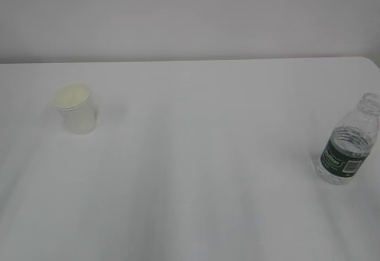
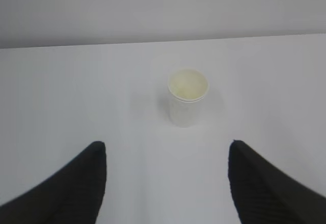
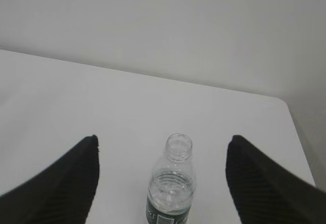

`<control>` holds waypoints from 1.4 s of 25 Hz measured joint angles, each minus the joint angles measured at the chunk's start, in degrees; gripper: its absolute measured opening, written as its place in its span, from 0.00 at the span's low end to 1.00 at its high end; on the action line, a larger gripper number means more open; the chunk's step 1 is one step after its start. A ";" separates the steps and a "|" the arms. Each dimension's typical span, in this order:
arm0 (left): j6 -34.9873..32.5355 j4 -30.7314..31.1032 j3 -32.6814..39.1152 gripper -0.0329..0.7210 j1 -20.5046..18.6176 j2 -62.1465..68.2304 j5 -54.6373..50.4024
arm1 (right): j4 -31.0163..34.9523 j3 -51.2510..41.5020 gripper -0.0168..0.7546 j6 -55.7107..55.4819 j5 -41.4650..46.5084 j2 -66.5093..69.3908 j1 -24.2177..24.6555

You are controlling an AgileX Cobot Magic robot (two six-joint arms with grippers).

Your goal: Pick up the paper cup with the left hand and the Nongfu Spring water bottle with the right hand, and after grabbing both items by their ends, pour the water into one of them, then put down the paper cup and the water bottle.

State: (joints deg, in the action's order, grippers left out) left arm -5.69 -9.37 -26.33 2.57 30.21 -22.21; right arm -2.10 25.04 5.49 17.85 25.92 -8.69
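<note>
- Paper cup (image 1: 75, 109) upright, mouth up, far left on the white desk (image 1: 196, 172); well apart from the bottle, one item per arm.
- Nongfu Spring water bottle (image 1: 348, 145) upright, capless, near desk's right edge; water (image 3: 170, 196) partway up.
- Left pincer (image 2: 165, 183) released, empty, cup centred ahead, not reached.
- Right pincer (image 3: 162, 183) released, bottle centred ahead (image 3: 171, 183), no contact.
- Judgement: both lined up to grab.

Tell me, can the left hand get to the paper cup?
Probably yes. The left hand is open and lined up with the paper cup, which stands upright ahead of it, with only bare table between them.
</note>
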 joint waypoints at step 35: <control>0.00 -3.10 0.00 0.71 0.00 29.76 25.19 | 0.00 -0.09 0.79 0.00 -24.41 26.24 0.00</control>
State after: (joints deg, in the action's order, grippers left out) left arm -5.69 -12.48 -26.33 2.57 59.97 2.98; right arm -2.10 24.95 5.49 -6.56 52.16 -8.69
